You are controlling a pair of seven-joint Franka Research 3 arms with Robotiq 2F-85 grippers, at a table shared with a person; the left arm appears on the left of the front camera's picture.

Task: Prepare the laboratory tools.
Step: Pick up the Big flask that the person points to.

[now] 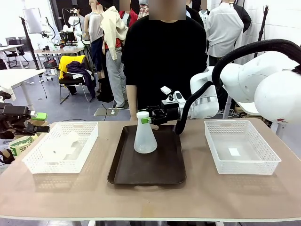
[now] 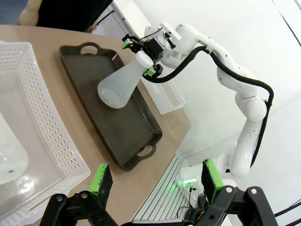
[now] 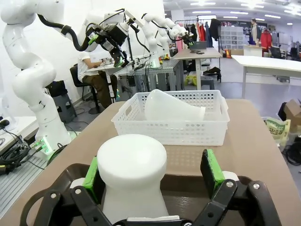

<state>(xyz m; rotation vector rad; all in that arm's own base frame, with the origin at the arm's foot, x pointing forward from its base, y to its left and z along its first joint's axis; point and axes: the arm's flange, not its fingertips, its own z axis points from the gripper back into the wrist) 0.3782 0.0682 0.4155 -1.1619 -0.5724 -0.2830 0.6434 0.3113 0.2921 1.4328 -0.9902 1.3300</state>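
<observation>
One flask (image 1: 145, 138) stands upright on the far half of the dark tray (image 1: 164, 165), at the middle of the desk (image 1: 197, 197). The right hand (image 1: 148, 118) reaches in from the right at the level of the flask's neck. Its fingers are spread to either side of the neck and are not pinching it (in the right wrist view one green pad (image 3: 92, 176) sits close against the neck, while the other stands clear). The second flask (image 1: 63, 145) lies on its side in the left basket (image 1: 89, 141). The left hand (image 2: 156, 181) hangs at the desk's left edge, spread wide with nothing between its fingers. The right basket (image 1: 249, 168) holds a small white slip (image 1: 233, 151). A person (image 1: 164, 56) in black stands at the far side.
</observation>
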